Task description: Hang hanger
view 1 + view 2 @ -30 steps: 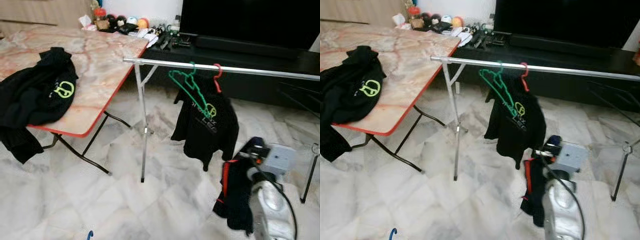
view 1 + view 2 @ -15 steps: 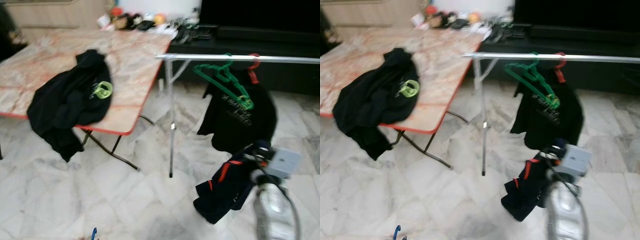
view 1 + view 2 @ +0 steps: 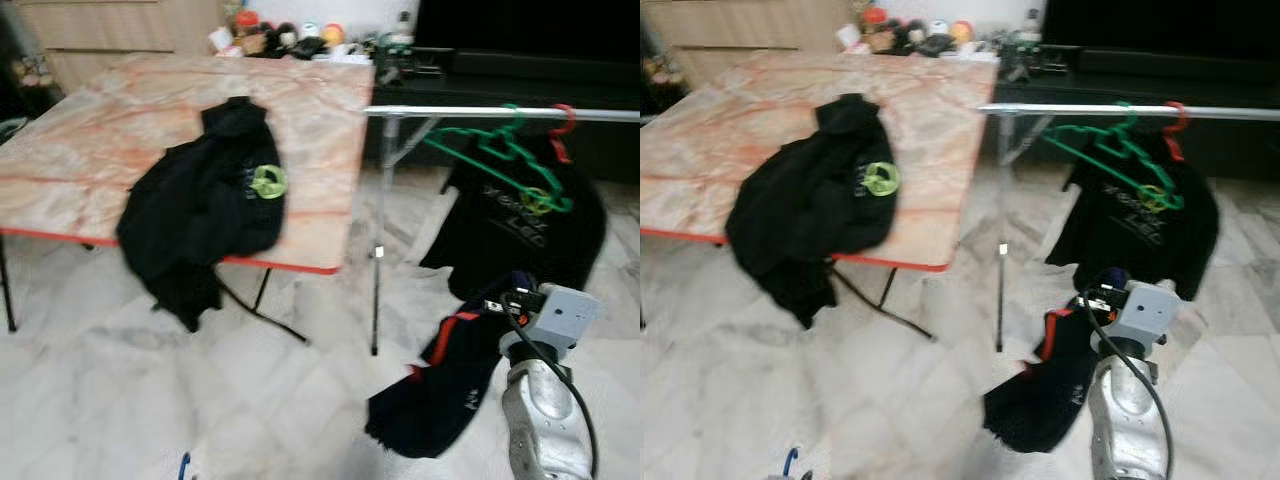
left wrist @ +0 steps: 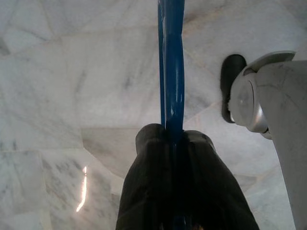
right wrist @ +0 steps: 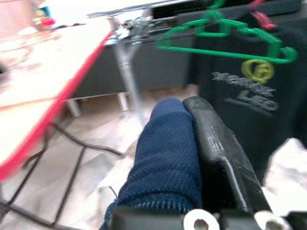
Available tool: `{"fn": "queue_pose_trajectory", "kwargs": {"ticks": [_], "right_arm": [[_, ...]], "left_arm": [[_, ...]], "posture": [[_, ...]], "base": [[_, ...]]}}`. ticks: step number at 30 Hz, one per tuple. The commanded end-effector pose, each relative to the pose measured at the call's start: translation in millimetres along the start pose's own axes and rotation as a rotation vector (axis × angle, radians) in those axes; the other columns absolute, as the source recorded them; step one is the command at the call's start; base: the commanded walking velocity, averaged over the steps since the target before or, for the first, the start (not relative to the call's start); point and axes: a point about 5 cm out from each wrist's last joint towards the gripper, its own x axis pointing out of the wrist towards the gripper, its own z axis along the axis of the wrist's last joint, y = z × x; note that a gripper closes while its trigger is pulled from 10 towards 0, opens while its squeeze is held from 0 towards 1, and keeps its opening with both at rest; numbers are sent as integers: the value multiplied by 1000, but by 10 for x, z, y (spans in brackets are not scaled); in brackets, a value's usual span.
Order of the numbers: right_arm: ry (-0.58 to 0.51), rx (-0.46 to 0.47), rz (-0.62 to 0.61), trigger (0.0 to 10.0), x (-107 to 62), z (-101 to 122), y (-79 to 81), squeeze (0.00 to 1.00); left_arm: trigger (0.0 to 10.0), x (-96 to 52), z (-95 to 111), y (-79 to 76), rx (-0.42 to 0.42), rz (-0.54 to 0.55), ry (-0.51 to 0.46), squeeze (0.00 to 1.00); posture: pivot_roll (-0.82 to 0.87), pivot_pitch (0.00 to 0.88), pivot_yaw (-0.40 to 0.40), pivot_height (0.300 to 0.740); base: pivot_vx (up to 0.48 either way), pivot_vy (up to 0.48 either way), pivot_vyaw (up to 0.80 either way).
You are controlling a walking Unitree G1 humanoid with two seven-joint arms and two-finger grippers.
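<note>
Left wrist: end effector (image 4: pixel 173 143) pinching slim blue hanger (image 4: pixel 172 62).

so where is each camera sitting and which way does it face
Left eye view: on the head, looking forward and down at the table, the rail and the right gripper holding a dark garment.
Right eye view: its stereo twin, same scene.
Left wrist view: looks along the left gripper, shut on a blue hanger, down at the marble floor.
Right wrist view: looks along its fingers toward the rail.
Shared: the green hanger shows in both eye views and the right wrist view.
</note>
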Motion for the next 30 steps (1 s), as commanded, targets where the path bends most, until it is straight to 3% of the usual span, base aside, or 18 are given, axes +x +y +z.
{"fn": "queue_pose_trajectory", "kwargs": {"ticks": [1,19,30], "right_arm": [[-35,-13,-20,10000,19,82,-83,0],[-59,-24,-1,10000,38,109,-32,0],[-89,-28,12,10000,73,159,20,0]], "left_arm": [[10000,-39,-162,-330,-17,-118,59,0],[10000,-36,-162,-307,-17,-113,54,0],[10000,-31,-111,-291,-25,-126,21,0]], "posture": [[-66,179,-8,740],[-62,162,-6,740],[-48,152,-2,740]], "base": [[0,480,0],[0,463,0],[0,0,0]]}}
